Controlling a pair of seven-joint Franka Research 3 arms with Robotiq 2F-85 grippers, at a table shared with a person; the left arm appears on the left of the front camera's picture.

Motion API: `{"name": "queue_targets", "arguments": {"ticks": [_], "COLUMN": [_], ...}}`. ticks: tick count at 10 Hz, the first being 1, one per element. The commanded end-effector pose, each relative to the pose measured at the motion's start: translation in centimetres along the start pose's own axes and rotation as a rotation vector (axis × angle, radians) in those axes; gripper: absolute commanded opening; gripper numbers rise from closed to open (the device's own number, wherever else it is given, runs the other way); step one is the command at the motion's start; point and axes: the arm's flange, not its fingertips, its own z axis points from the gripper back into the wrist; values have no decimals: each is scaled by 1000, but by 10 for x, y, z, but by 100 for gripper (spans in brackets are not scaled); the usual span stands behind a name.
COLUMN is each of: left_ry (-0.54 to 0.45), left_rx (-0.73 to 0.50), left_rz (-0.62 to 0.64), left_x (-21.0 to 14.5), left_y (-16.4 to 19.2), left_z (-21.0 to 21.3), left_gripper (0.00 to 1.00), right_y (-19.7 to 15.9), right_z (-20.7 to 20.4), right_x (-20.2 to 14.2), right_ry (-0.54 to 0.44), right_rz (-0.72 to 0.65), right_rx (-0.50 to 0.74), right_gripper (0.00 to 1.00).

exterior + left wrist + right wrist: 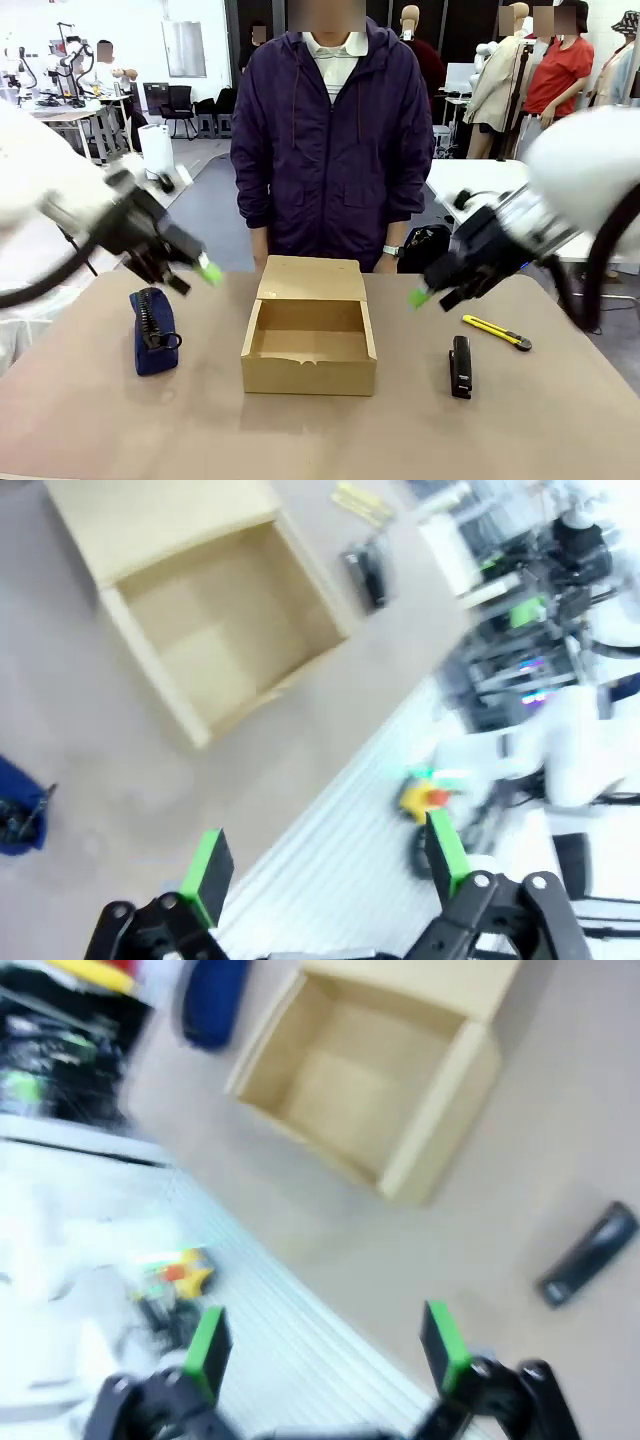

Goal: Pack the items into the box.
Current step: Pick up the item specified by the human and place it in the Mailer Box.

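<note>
Center-table sits the cardboard box (310, 372), flap lid tipped back toward the far side, its tan floor showing. Off to its left on the table (100, 420) lies the navy pouch (153, 335), zipper facing up, well apart from the box wall. Over on the right, the slim yellow tool (497, 332) lies flat, and a black stapler-like thing (460, 366) rests between it and the box.

And the pincers: the left gripper (195, 277) hangs high in the air above the table, green pads spread wide, clear of the fabric. Its wrist camera shows those pads far apart, the open box up ahead and a sliver of blue pouch at the picture's left edge.

The right gripper (433, 297) hovers off the table on the box's right side, above and to the left of the yellow tool, apart from it, jaws likewise wide. Its wrist camera, blurred, looks down on the box, with the pouch beyond it and the black item off to one side.

A person in a purple jacket (330, 150) stands at the far edge, right behind the box.
</note>
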Motion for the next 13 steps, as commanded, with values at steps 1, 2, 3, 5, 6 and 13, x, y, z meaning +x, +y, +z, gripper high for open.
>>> {"name": "queue_targets", "arguments": {"ticks": [1, 2, 3, 5, 6, 13], "left_ry": [-101, -102, -167, -443, -539, -586], "left_rx": [-186, -269, -290, -385, -427, -400], "left_rz": [118, 145, 174, 321, 354, 459], "left_x": [-5, -22, -42, -103, -134, -184], "left_y": [32, 48, 73, 129, 152, 179], "left_z": [75, 119, 165, 230, 248, 268], "left_gripper": [100, 100, 100, 100, 100, 100], "right_y": [-29, -50, -72, -131, -159, -199], "right_z": [79, 124, 161, 200, 203, 211], "right_x": [-15, -35, -63, -118, -145, -195], "right_ry": [-50, -164, -298, -509, -568, -592], "right_rz": [-132, -187, -243, -447, -551, -694], "right_rx": [269, 326, 347, 372, 405, 383], "right_gripper": [100, 100, 100, 100, 100, 100]}}
